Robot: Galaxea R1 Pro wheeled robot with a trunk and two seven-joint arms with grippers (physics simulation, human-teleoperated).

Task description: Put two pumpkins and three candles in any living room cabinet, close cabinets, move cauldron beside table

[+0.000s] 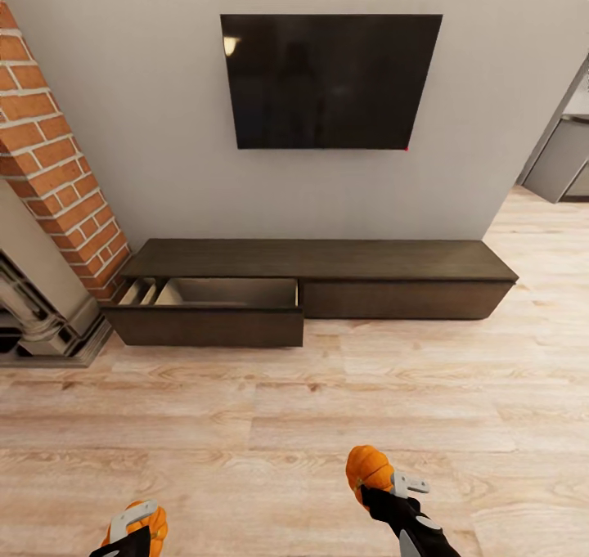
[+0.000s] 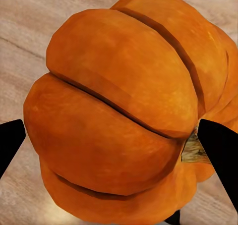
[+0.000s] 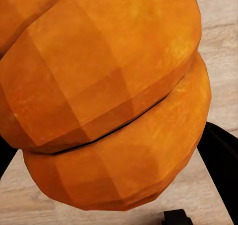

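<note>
I carry two orange ribbed pumpkins over the wood floor. My left gripper (image 1: 137, 524) is shut on one pumpkin (image 1: 154, 524) at the bottom left of the head view; up close that pumpkin (image 2: 119, 111) sits between the black fingertips (image 2: 220, 150). My right gripper (image 1: 372, 479) is shut on the other pumpkin (image 1: 366, 467), seen large in the right wrist view (image 3: 104, 96). Ahead, the long dark-brown cabinet (image 1: 327, 258) stands against the wall. Its left drawer (image 1: 209, 316) is pulled open, showing a pale inside. The right drawer front (image 1: 401, 299) is closed.
A black TV (image 1: 327, 78) hangs on the wall above the cabinet. A brick chimney (image 1: 57, 164) and a stone fireplace surround (image 1: 41, 303) stand at the left. Grey kitchen units (image 1: 564, 160) show through an opening at the far right. Wood floor (image 1: 286, 410) lies between me and the cabinet.
</note>
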